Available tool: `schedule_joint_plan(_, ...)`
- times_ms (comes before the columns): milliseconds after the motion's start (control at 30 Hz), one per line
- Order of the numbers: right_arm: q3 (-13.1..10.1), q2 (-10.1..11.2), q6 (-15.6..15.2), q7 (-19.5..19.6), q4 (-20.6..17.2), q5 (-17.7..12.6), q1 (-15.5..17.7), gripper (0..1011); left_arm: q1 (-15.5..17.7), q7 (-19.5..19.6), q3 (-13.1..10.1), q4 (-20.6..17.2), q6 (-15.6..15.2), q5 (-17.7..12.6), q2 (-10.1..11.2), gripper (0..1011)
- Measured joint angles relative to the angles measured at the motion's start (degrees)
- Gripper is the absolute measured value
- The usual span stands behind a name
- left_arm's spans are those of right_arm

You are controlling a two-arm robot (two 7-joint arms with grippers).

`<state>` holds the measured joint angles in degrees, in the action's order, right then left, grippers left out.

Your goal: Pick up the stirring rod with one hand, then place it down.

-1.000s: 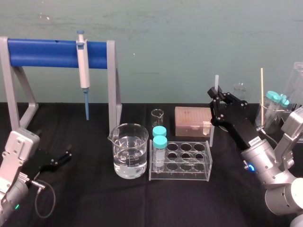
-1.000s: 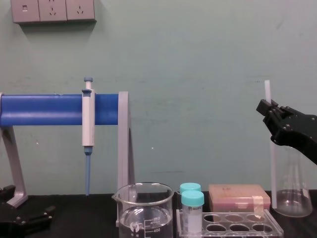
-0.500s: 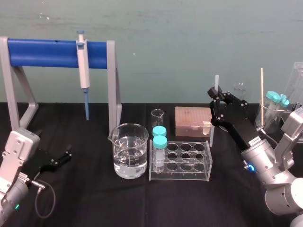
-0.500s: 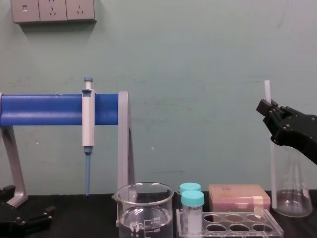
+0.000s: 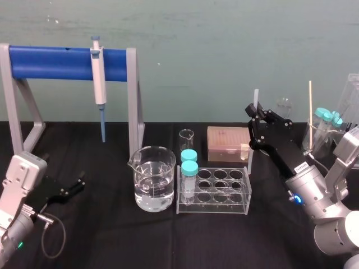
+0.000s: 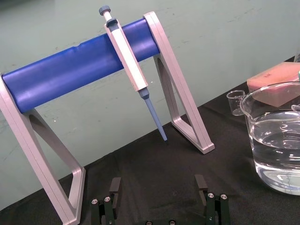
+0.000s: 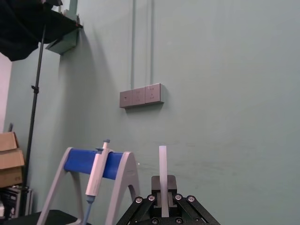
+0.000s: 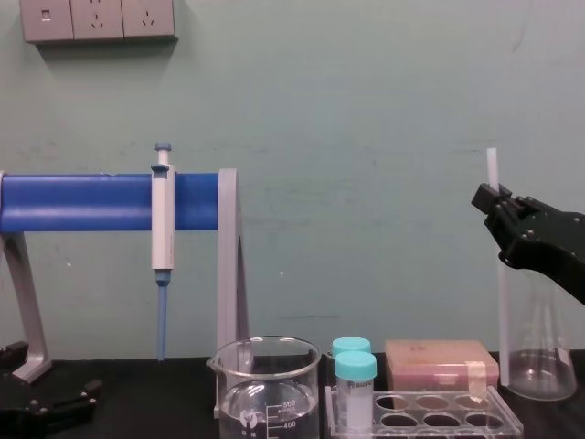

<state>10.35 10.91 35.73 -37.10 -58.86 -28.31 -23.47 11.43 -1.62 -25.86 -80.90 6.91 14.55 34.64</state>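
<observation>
Our right hand grips the stirring rod near its top. The rod stands upright, lower end by the bench beside the tube rack. Our left hand lies released, well apart.

Head camera high, angled down, chest low and level, wrists close, all sharing the pipette

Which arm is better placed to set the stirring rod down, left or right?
Right: the right gripper is shut on the upright stirring rod; the left gripper rests open on the table, far away.
</observation>
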Motion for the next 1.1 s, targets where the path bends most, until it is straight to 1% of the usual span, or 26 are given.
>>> schedule_joint_plan(333,0.28,0.0,-2.42,-1.43,-1.44,-1.2,1.24,72,0.0,0.0,0.0,0.0,0.0,0.0,0.0,1000)
schedule_joint_plan(500,0.47,0.07,-2.75,-1.95,-1.55,-1.62,1.41,72,0.01,0.0,0.0,0.0,0.0,0.0,0.0,1000)
schedule_joint_plan(833,0.66,0.07,-2.65,-3.05,0.32,-2.35,0.61,72,0.0,0.0,0.0,0.0,0.0,0.0,0.0,1000)
schedule_joint_plan(1100,1.03,-0.12,-3.39,-5.09,2.39,-4.08,-0.34,72,0.0,0.0,0.0,0.0,0.0,0.0,0.0,1000)
